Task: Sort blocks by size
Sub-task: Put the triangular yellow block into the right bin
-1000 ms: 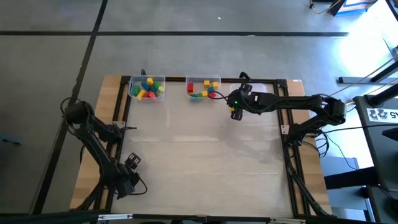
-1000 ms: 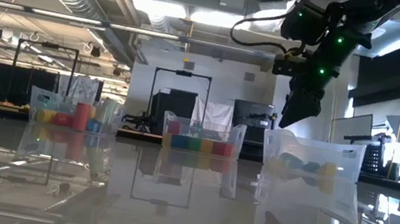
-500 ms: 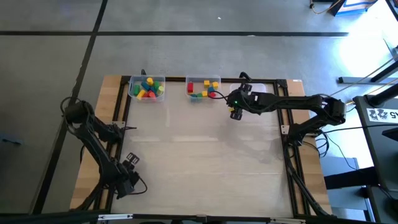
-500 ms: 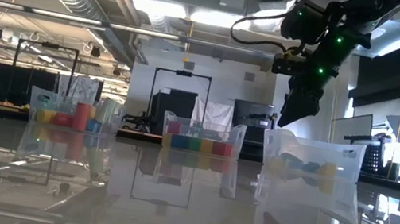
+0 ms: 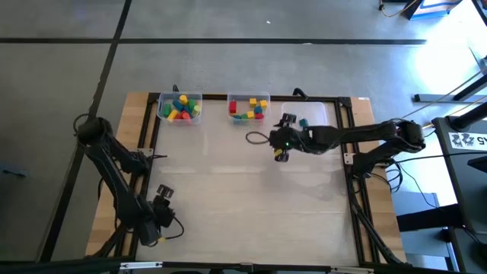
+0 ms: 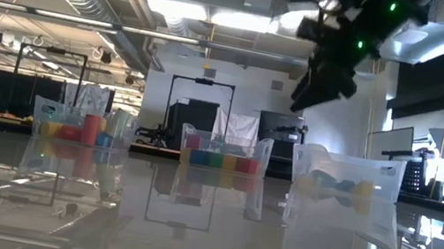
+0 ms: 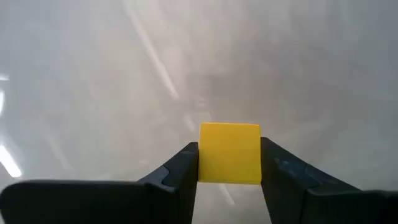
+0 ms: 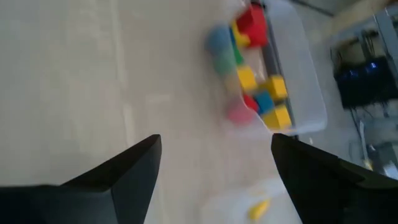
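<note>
High view: pale wooden table (image 5: 251,190) carries three clear plastic rectangular bins along its far edge | right gripper (image 5: 280,151) hangs above mid-table, fingers spread wide, holding nothing | left gripper (image 7: 229,163), at the near-left corner, clamps a small yellow cube block (image 7: 229,153)

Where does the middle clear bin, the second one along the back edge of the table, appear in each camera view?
High view: middle bin at the table's back edge, second from the picture's left.
Low view: same bin at the centre, coloured blocks inside.
Left wrist view: not in it; only a yellow block held by the left end effector.
Right wrist view: a blurred bin of blocks, probably this one.
Shared landmark: the red and yellow blocks inside it.
</note>
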